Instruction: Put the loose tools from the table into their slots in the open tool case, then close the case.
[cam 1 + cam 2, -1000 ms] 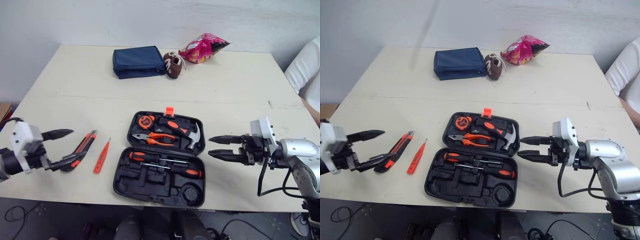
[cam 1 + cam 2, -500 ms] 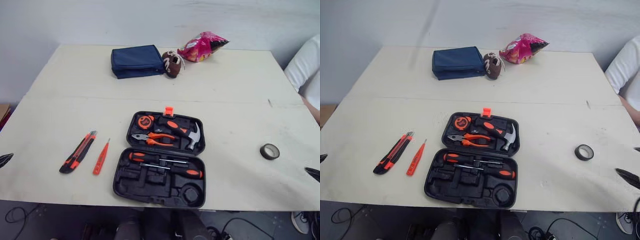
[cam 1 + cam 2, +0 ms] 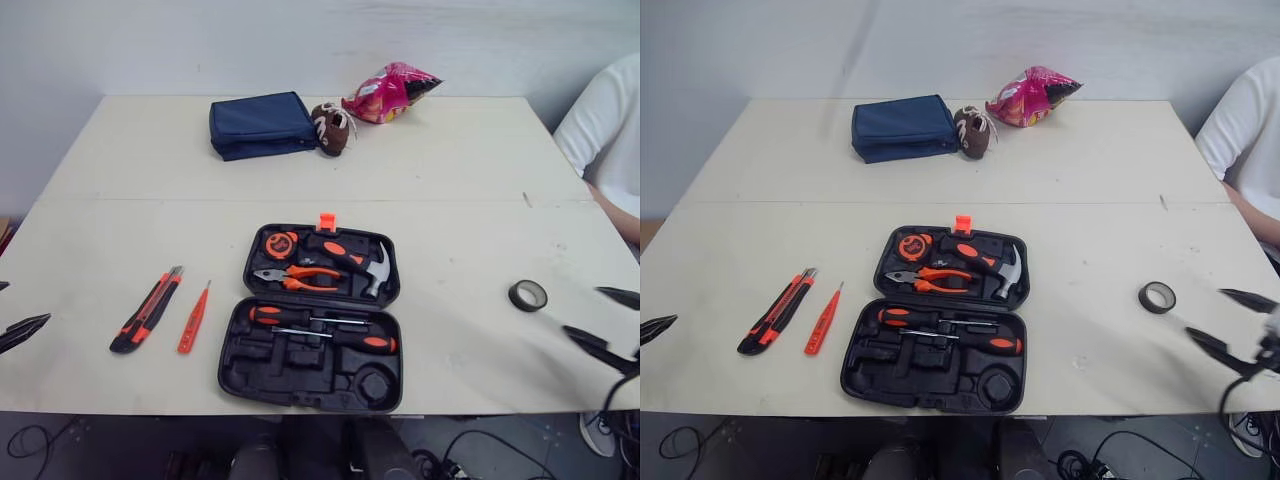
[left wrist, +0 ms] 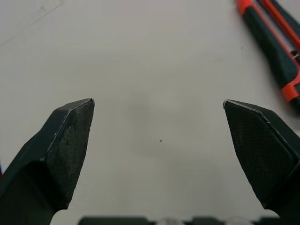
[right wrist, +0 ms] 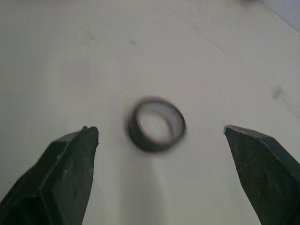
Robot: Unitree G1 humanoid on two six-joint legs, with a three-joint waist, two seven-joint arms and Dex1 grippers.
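left gripper (image 4: 159, 107) first: a second ago it was out over the tabletop, right by the butt of the utility knife (image 3: 147, 311), and now it has backed off to the tabletop's 9 o'clock edge, fingers wide apart with nothing between them. so no pick there. the knife lies flat at 9 o'clock of the tool case (image 3: 315, 316), and the slim orange tester screwdriver (image 3: 194, 318) lies just beside it on the case side, both well apart from the case. the case sits open at the centre. its far half carries the tape measure, pliers and hammer, its near half two screwdrivers, and several slots are bare, among them a round well at the case's 5 o'clock corner. over to 3 o'clock, and here's the real news: the right arm has drawn back from beside the case, and the black tape roll (image 3: 527, 295) it was covering is out in plain sight, lying flat on bare tabletop. the right gripper (image 3: 581, 310) sits just past it toward the 4 o'clock edge, jaws spread and empty, and its wrist view has the roll framed squarely between them. by my reckoning three loose tools wait, none is slotted, the lid is open, and the roll looks the likeliest first grab.
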